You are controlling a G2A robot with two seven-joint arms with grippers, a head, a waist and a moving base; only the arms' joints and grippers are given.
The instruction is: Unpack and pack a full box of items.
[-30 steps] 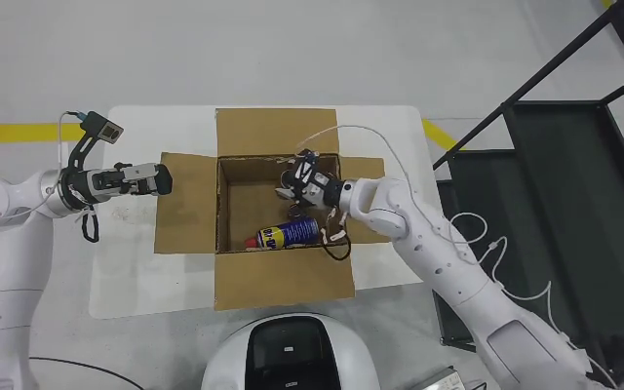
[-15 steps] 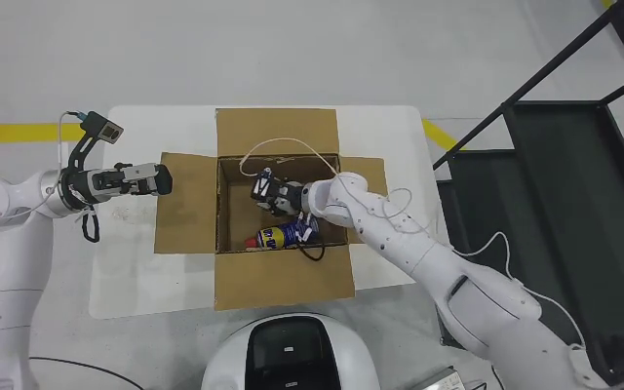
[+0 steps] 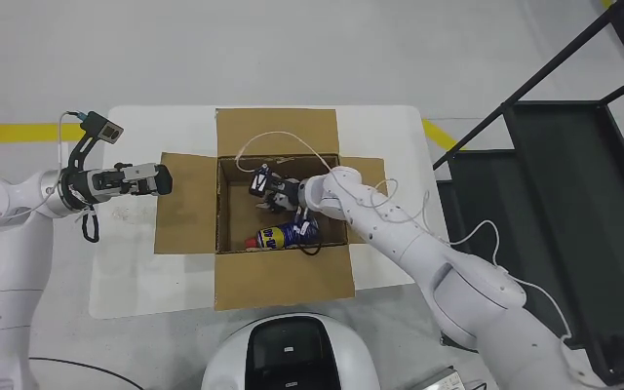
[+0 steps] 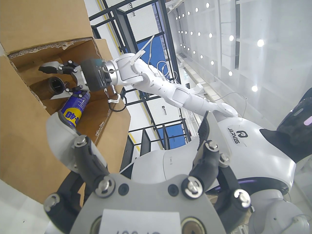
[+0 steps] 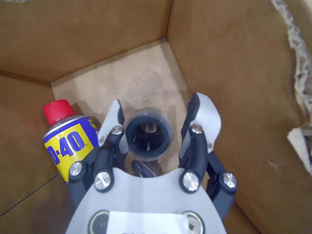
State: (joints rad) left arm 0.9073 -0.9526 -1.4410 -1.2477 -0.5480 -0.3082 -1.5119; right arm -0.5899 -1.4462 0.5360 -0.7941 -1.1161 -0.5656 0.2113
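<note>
An open cardboard box (image 3: 278, 273) stands on the white table (image 3: 127, 273) with its flaps spread out. Inside it lies a blue and yellow spray can (image 3: 286, 235) (image 5: 65, 142) (image 4: 74, 108) with a red cap. Beside the can is a dark tube (image 5: 147, 136) (image 4: 55, 86). My right gripper (image 3: 263, 185) (image 5: 156, 101) is down in the box, open, its fingers on either side of the tube; one finger rests against it and the other stands apart. My left gripper (image 3: 164, 179) (image 4: 131, 122) hovers over the box's left flap, open and holding nothing.
A black metal rack (image 3: 546, 166) stands to the right of the table. A white cable (image 3: 283, 136) from the right arm loops over the box's far flap. A yellow line (image 3: 29, 132) runs across the floor at the left.
My right gripper has moved left and deeper into the box, ending beside the spray can. The left arm has kept still.
</note>
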